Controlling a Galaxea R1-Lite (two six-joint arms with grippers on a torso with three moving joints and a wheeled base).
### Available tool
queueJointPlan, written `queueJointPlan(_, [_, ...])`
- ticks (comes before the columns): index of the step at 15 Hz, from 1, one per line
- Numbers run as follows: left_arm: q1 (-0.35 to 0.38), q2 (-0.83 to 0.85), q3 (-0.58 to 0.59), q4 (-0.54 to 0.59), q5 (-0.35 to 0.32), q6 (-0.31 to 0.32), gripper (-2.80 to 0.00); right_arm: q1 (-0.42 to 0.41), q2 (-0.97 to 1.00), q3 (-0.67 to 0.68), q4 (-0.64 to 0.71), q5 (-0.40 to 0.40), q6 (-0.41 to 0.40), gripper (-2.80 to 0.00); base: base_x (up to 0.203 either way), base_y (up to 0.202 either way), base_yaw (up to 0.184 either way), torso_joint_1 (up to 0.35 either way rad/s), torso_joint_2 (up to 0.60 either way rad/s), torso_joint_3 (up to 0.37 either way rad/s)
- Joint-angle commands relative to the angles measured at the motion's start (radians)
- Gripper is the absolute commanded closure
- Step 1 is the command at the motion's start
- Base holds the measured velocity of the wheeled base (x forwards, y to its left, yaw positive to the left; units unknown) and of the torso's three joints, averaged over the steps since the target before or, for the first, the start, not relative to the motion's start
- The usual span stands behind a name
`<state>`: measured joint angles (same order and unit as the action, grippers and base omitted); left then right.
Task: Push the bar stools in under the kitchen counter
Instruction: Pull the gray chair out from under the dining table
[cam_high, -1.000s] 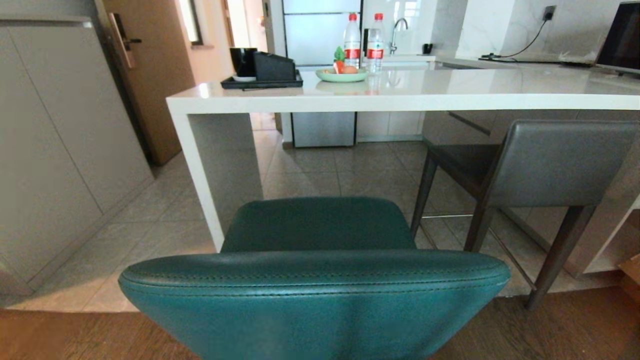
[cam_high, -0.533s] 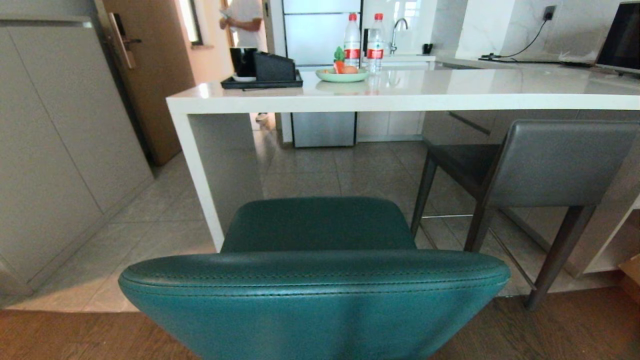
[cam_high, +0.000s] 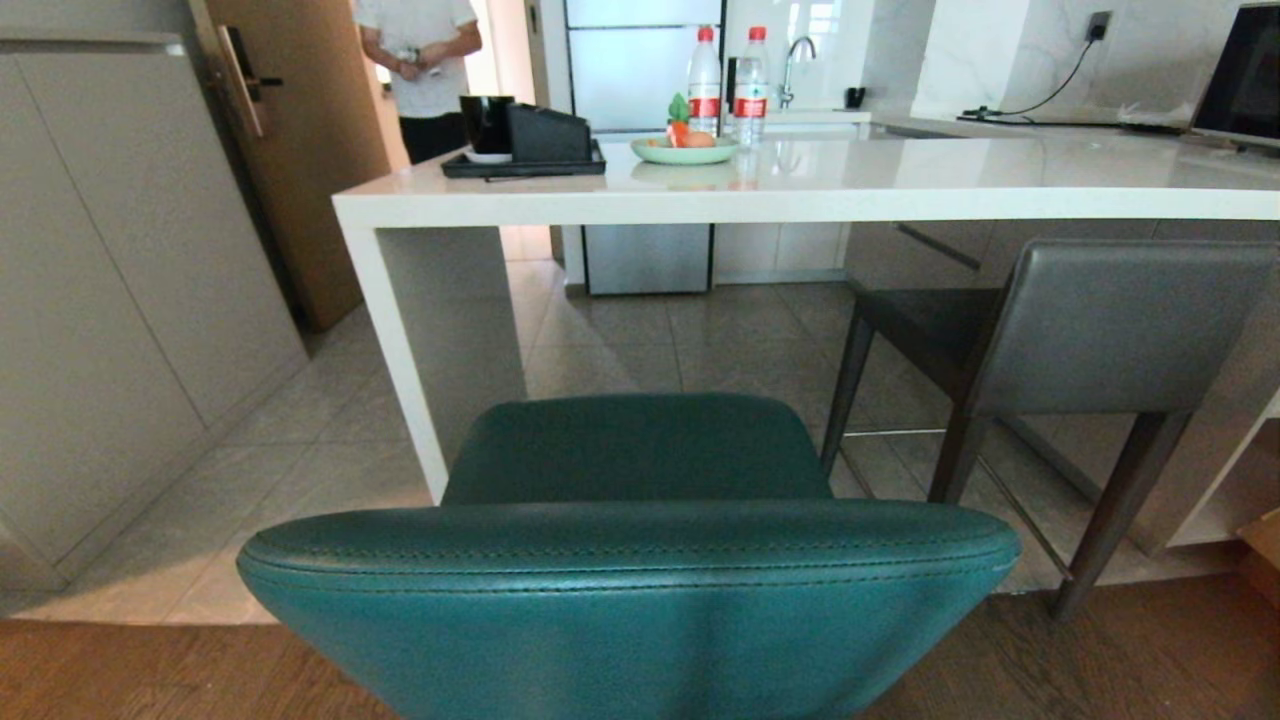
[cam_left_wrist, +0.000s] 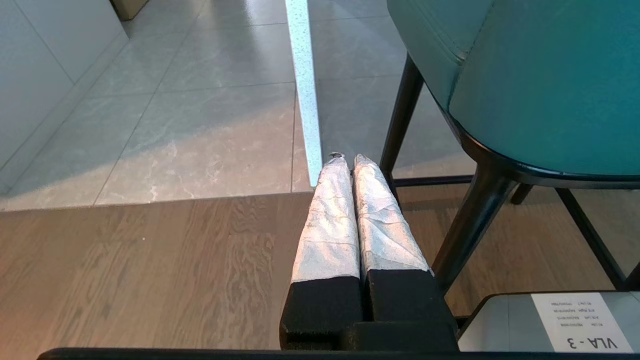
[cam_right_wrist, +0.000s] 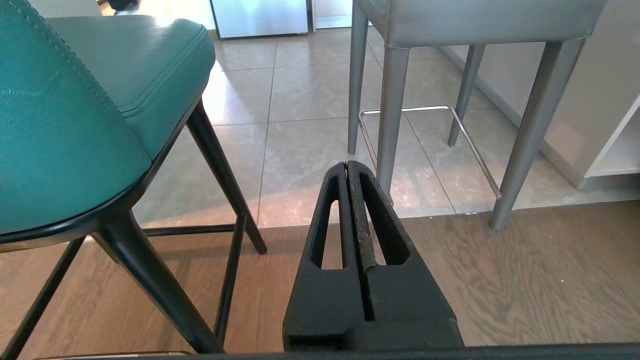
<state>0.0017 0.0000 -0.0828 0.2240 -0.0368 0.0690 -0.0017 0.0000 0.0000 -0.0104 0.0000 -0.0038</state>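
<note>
Teal stool (cam_high: 630, 560) directly ahead, well short of the counter (cam_high: 800, 185), seat pointing at the gap beside the white end panel (cam_high: 420, 340). Grey stool (cam_high: 1090, 330) to the right, seat partly under the slab, back outside. Left gripper (cam_left_wrist: 348, 160) low beside the teal legs, closed on nothing; right gripper (cam_right_wrist: 347, 167) low between both stools, likewise closed and empty. Likely trouble: off-centre push twisting the teal stool into the end panel; legs catching where wood floor (cam_high: 1150, 650) meets tile. Person (cam_high: 420, 70) standing beyond the counter.

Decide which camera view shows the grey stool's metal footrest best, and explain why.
The right wrist view: the footrest shows as a full rail between the grey stool's legs. The head view shows only thin parts of it; the left wrist view shows none.
</note>
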Motion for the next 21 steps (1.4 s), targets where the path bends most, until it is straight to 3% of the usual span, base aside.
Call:
queueJointPlan(1, [-0.002,0.000,0.000,0.001,0.002,0.000,0.00,0.000,0.000,0.002,0.000,0.000,-0.001,0.00,0.000,0.000,0.000,0.000,0.00,0.000])
queueJointPlan(8, [0.001,0.000,0.000,0.001,0.000,0.002,0.00,0.000,0.000,0.002,0.000,0.000,-0.001,0.00,-0.009,0.000,0.000,0.001,0.00,0.001])
queueJointPlan(15, [0.001,0.000,0.000,0.001,0.000,0.000,0.00,0.000,0.000,0.002,0.000,0.000,-0.001,0.00,-0.191,0.000,-0.002,0.000,0.00,0.002])
queueJointPlan(21, [0.000,0.000,0.000,0.001,0.001,0.000,0.00,0.000,0.000,0.002,0.000,0.000,-0.001,0.00,-0.012,0.000,-0.002,-0.001,0.00,0.001])
